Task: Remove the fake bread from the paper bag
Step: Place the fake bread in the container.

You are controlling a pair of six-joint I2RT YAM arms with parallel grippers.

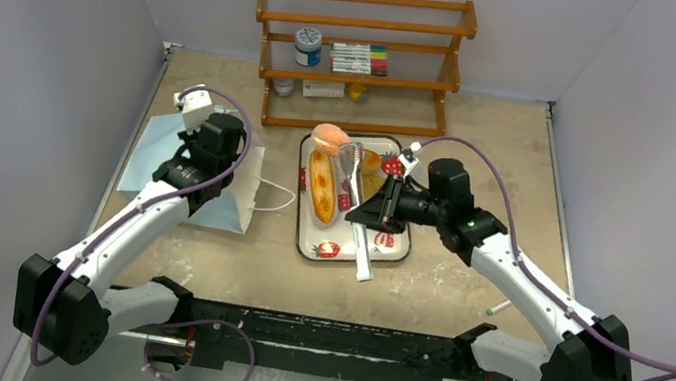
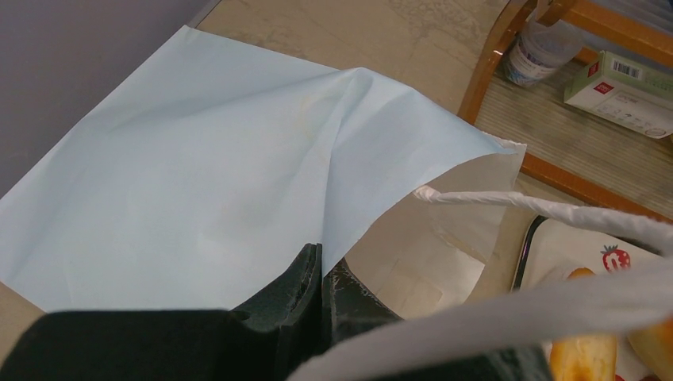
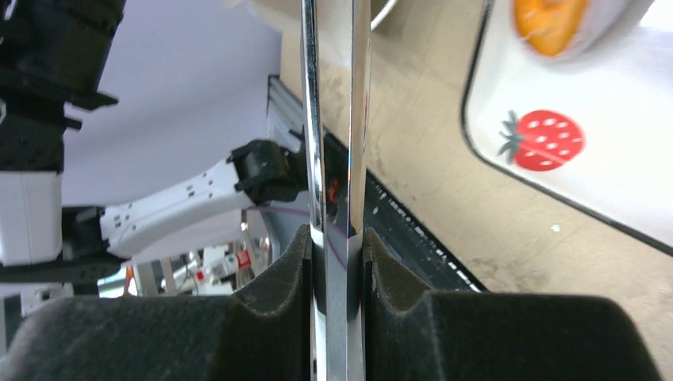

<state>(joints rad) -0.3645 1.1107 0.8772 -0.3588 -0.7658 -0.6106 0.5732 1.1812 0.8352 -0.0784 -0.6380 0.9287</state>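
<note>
Right wrist: pincer grips flat, mirror-shiny tongs.

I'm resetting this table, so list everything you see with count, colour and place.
light blue paper gift bag: one, blue, lying flat, left side.
white strawberry-print tray: one, white, centre.
shiny metal tongs: one, silver, over tray.
long golden toy loaf: one, golden, on tray.
pinkish oval toy bread: one, pink, at tongs' tips.
orange toy bun: one seen, orange, on tray.
wooden shelf rack: one, orange-brown, at back.
left gripper: black, shut on bag's edge.
right gripper: black, shut on tongs.
</note>
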